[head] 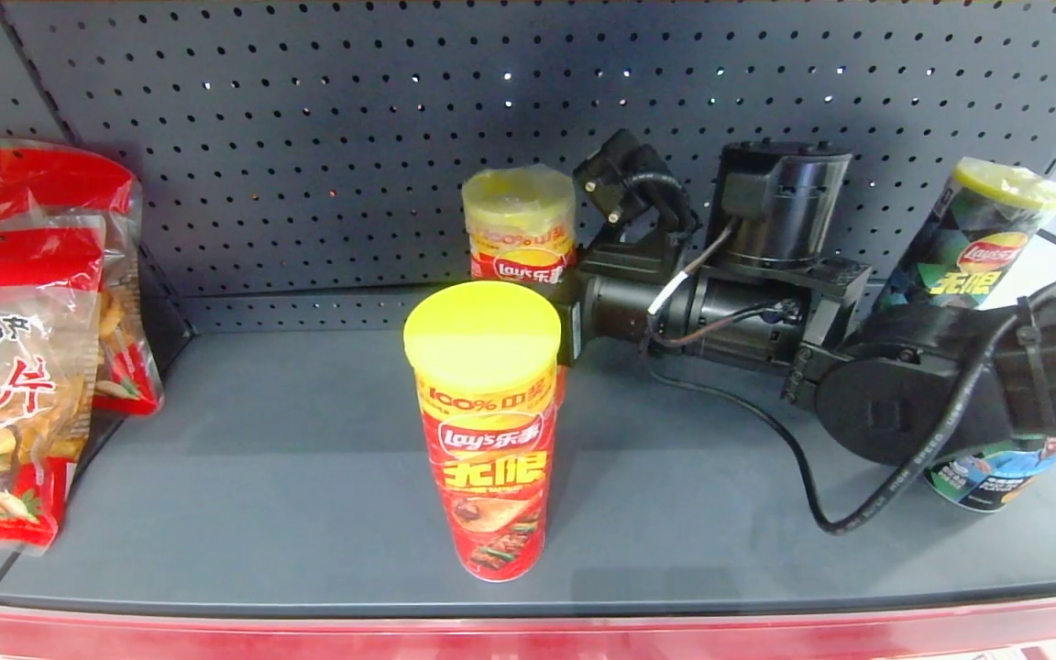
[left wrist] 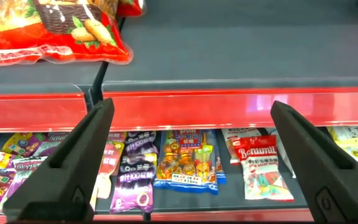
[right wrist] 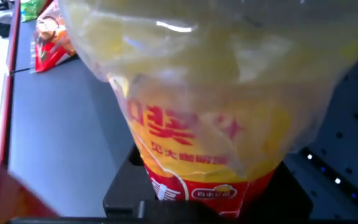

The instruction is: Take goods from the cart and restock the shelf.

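Two red chip cans with yellow lids are at the grey shelf (head: 262, 477), one on it and one held just above it. One can (head: 489, 431) stands upright near the front edge. The other (head: 519, 225) is right behind it by the pegboard, its base hidden by the front can. My right gripper (head: 567, 316) comes in from the right and is shut on this rear can (right wrist: 197, 124), low on its body, with dark fingers (right wrist: 126, 190) on both sides of it. My left gripper (left wrist: 192, 106) is open with nothing in it, in front of the shelf's red front edge (left wrist: 229, 109).
Red snack bags (head: 15, 367) fill the shelf's left end. Two dark chip cans stand at the right, one at the back (head: 986, 238) and one under my right arm (head: 995, 477). Free shelf lies left of the red cans. A lower shelf holds candy bags (left wrist: 185, 162).
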### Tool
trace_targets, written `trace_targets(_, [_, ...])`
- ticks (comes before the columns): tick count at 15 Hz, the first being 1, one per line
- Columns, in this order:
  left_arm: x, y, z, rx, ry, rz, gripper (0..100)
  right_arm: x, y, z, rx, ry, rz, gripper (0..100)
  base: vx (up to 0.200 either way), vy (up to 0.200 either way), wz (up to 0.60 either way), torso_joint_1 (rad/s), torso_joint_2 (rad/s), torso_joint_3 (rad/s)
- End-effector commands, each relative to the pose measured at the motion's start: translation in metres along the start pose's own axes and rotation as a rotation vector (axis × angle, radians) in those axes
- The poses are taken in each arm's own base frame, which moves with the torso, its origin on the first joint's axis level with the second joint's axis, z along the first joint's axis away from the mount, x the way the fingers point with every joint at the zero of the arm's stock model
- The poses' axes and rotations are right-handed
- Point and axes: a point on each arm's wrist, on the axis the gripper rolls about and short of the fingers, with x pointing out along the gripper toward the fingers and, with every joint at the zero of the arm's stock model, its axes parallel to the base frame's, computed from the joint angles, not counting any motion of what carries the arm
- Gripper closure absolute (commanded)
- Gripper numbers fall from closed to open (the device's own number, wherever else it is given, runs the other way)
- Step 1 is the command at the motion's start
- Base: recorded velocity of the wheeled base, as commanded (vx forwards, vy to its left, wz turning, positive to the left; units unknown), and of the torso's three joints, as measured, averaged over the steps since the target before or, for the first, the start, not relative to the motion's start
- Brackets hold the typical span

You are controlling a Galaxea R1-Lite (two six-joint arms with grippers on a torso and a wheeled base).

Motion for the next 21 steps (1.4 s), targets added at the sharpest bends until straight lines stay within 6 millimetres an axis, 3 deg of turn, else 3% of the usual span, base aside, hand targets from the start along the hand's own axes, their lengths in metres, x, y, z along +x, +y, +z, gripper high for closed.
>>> trace_targets(1, [0.000, 0.000, 0.000, 0.000, 0.001, 0.000, 0, 0.007, 0.002, -0.004, 0.004, 0.006, 0.011, 100, 0.000, 0.000, 0.00, 0.000, 0.00, 0.000])
trace_targets(9, [0.000, 0.000, 0.000, 0.000, 0.001, 0.000, 0, 0.016, 0.010, 0.000, 0.006, -0.013, 0.031, 100, 0.000, 0.000, 0.00, 0.000, 0.00, 0.000])
trace_targets(20, [0.000, 0.000, 0.000, 0.000, 0.001, 0.000, 0, 0.017, 0.003, -0.016, 0.024, 0.036, 0.020, 100, 0.000, 0.000, 0.00, 0.000, 0.00, 0.000])
trace_targets(21, [0.000, 0.000, 0.000, 0.000, 0.001, 0.000, 0, 0.017, 0.003, -0.016, 0.020, 0.035, 0.025, 0, 0.000, 0.000, 0.00, 0.000, 0.00, 0.000])
